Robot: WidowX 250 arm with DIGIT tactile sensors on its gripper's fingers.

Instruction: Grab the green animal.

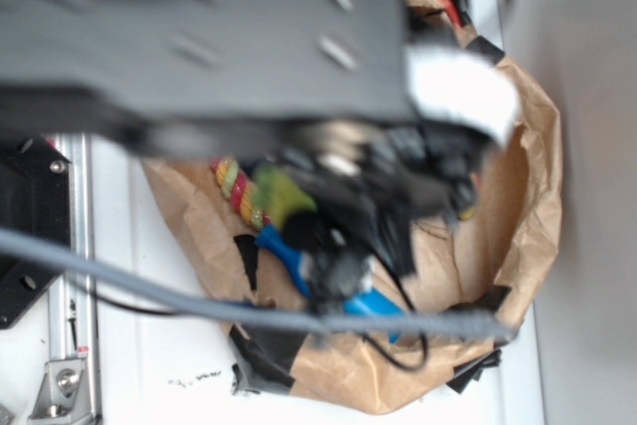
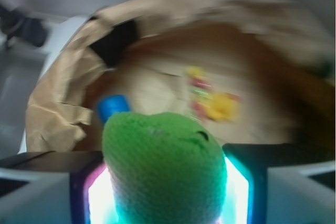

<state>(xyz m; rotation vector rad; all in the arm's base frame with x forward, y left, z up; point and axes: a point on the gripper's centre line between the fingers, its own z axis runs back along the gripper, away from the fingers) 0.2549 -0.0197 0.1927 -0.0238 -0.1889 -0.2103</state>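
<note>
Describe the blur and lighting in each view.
Exterior view: the arm across the top is heavily smeared and out of focus, hiding most of the gripper; the brown paper nest is sharper. Wrist view: the green animal between the fingers is fairly clear, lit by bright glowing pads; the paper, yellow duck and rope behind are soft.

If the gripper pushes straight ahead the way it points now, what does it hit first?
Probably the brown paper bag floor: the gripper, shut on the green animal, faces into it. The blue object lies left. Depth is unclear.
</note>
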